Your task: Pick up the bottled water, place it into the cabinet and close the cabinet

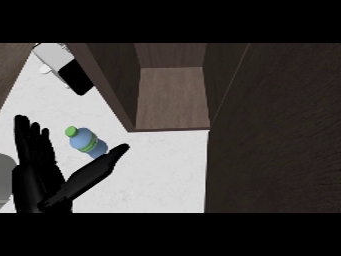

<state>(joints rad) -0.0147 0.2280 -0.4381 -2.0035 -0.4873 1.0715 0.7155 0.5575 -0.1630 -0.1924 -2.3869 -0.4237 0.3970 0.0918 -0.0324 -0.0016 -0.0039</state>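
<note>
Cabinet [169, 95] first, since it fills most of what I can see: dark wood, standing open along the back of the white counter [158, 170], with a bare shelf showing inside and its door [284, 130] swung out wide on the right so that it hides that whole side of the counter. Next in size is the left hand [44, 170], black, coming up from the near left corner of the counter; its fingers [31, 137] are straight and spread upward and its thumb [99, 167] is stretched out to the right, so the hand is wide open and holds nothing. The right hand I cannot see at all. Back at the far left corner lies a small white and black appliance [62, 67] that I cannot name. Smallest is the bottled water [86, 142], a blue bottle with a green cap, standing on the counter towards its left edge, in the gap between the spread fingers and the thumb, its lower end close by the thumb tip; whether they touch I cannot tell. To my eye the pick-up is the step in hand and the grasp is not yet made. The next move calls for the fingers and thumb to curl around the bottle's body before lifting it towards the shelf.
</note>
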